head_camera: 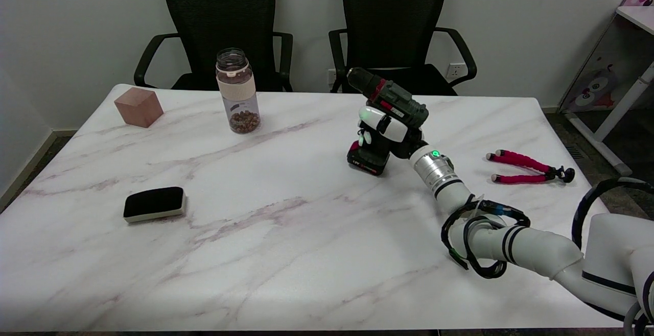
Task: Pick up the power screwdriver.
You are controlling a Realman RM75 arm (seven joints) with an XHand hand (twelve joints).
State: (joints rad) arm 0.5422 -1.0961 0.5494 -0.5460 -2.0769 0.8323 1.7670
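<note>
Even, bright indoor light; soft shadows; sharp, slightly grainy.

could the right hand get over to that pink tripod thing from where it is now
Probably not right away: the right hand is wrapped around the power screwdriver, so it is occupied. The pink tripod lies apart on bare table beside the forearm, nothing blocking it.

On the table (306,254) I see the block (138,106) at far left, the jar (238,91) to its right, the eraser (154,204) nearer me — the power screwdriver (384,116), right of centre, in my right hand (391,134), the tripod (526,167) further right.
</note>
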